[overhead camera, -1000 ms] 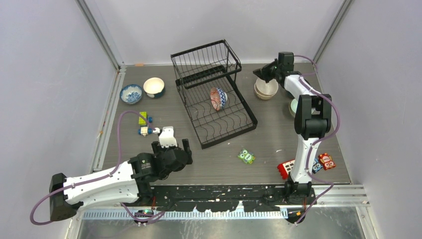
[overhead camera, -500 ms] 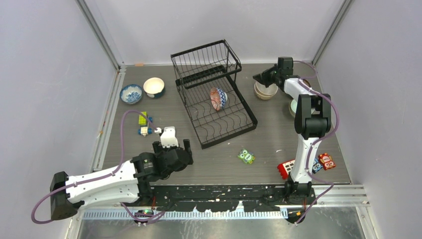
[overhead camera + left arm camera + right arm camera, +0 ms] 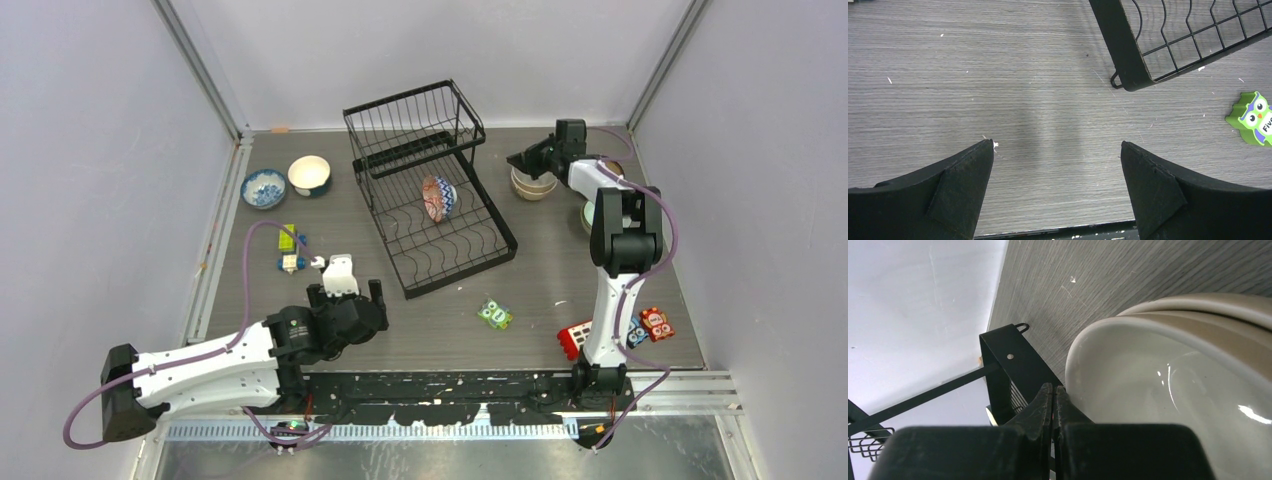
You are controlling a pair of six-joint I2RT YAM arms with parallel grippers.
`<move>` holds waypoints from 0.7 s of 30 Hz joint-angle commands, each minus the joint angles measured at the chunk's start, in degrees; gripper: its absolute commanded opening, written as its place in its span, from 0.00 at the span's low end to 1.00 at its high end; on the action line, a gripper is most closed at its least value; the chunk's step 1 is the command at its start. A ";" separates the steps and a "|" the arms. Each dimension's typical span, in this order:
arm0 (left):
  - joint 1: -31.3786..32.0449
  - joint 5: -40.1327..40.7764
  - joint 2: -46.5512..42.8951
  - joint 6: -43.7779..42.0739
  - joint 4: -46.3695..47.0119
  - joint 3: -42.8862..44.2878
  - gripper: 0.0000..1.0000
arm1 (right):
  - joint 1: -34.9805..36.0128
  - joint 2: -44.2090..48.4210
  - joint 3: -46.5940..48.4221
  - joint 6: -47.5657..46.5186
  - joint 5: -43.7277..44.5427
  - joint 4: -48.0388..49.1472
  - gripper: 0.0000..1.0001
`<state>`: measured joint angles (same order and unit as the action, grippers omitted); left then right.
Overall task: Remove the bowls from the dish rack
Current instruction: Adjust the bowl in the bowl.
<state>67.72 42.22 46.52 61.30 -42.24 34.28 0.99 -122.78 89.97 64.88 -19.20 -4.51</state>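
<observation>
One reddish patterned bowl [image 3: 439, 198] stands on edge between the wavy wires of the dish rack [image 3: 460, 272], in its lower tray at the centre of the top view. It looks like glazed ceramic: stiff, smooth, breakable and fairly weighty, so pinching its upper rim seems the best hold. The right claw [image 3: 1053, 400], pinched fully together and holding nothing, sits just beside the rim of the stacked cream bowls [image 3: 1168, 375] at upper right. The left claw [image 3: 1058, 165] gapes wide and empty over bare bench [image 3: 998, 75] at lower left
</observation>
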 commanded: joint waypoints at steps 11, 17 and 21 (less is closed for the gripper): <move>-0.31 2.08 -0.05 1.08 1.44 2.08 1.00 | -0.20 3.24 -0.02 0.88 -3.89 7.18 0.14; -0.25 1.83 0.23 0.35 1.82 2.83 1.00 | -0.20 8.63 -1.14 -0.12 -4.14 7.79 0.32; -0.30 1.45 0.24 0.27 1.98 3.16 1.00 | -2.84 13.61 -7.22 -0.77 -3.19 8.65 0.38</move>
<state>67.72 42.22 46.72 61.28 -42.19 34.92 0.49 -117.75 87.18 65.10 -22.33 0.40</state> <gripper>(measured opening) 0.996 0.361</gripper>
